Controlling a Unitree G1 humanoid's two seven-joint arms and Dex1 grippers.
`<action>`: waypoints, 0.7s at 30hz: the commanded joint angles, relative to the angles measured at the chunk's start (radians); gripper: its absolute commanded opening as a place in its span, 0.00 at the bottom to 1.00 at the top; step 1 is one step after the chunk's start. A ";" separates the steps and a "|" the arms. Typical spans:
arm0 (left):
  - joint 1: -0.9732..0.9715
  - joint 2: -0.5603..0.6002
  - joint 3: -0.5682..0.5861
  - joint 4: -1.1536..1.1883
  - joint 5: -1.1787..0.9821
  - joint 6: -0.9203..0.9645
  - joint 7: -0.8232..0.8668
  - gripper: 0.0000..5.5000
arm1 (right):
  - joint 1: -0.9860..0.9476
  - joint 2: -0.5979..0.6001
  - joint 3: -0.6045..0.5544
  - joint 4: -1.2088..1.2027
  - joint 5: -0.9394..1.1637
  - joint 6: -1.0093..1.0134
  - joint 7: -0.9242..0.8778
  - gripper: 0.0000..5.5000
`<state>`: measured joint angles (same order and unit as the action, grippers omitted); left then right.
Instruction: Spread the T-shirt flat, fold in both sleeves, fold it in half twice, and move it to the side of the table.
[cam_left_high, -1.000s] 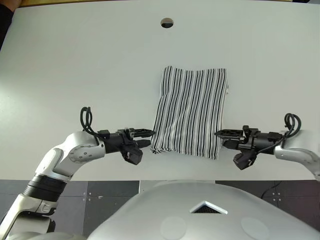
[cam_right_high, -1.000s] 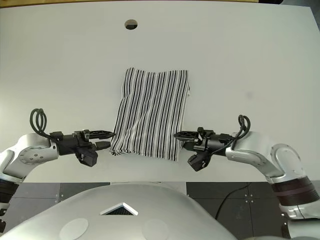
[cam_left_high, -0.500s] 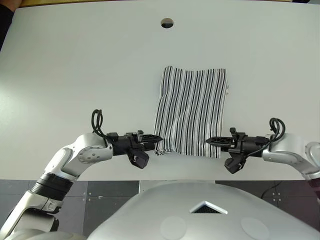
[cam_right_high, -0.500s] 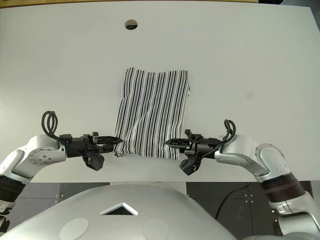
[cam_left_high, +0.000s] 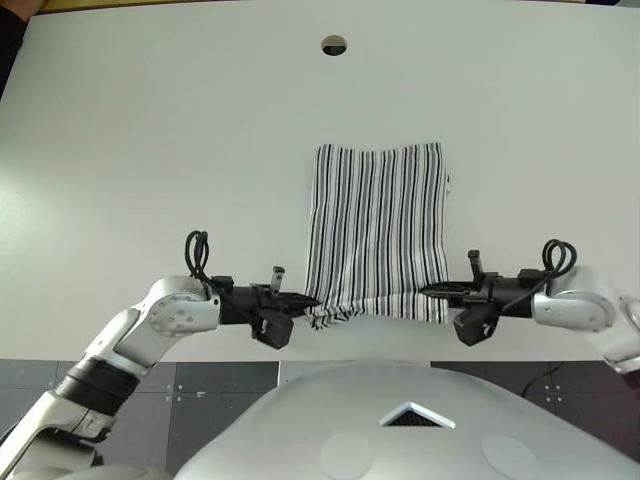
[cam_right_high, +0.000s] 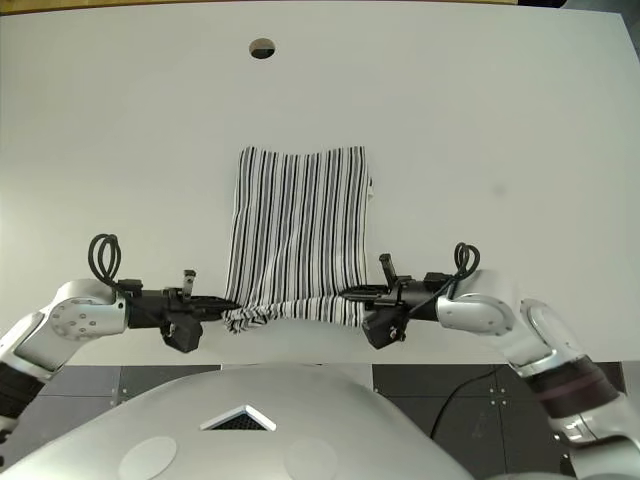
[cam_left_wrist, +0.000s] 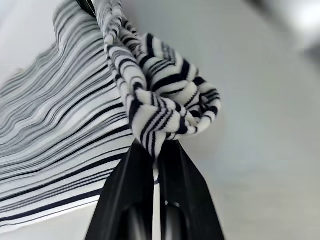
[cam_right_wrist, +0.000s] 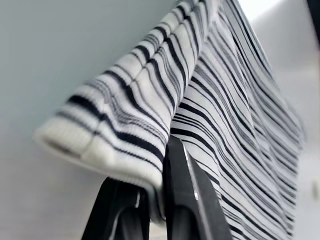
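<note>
The striped T-shirt (cam_left_high: 378, 225) lay folded near the front edge of the desk (cam_left_high: 150, 150), with open surface all around. The left hand (cam_left_high: 305, 300) and right hand (cam_left_high: 430, 291) each pinched one near corner tightly

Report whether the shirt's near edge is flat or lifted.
Not lifted: left pincer and right pincer each pinch a bunched near corner of the shirt, on the table.
</note>
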<state>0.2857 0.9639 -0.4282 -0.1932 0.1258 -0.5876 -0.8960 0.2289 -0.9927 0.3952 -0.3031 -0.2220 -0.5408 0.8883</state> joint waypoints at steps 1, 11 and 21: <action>0.027 0.027 0.026 -0.076 -0.076 0.125 -0.042 0.02 | 0.028 -0.068 -0.028 -0.105 0.191 0.171 0.112 0.03; -0.083 -0.150 0.152 -0.201 -0.200 0.469 0.067 0.02 | -0.094 0.073 -0.136 -0.156 0.342 0.487 0.041 0.03; -0.264 -0.319 0.180 -0.211 -0.283 0.920 0.175 0.02 | -0.325 0.229 -0.135 -0.091 0.458 0.992 0.015 0.03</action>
<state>0.0675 0.6700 -0.2549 -0.4157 -0.1553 0.2716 -0.7498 -0.0339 -0.7923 0.2595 -0.4149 0.2106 0.3629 0.9115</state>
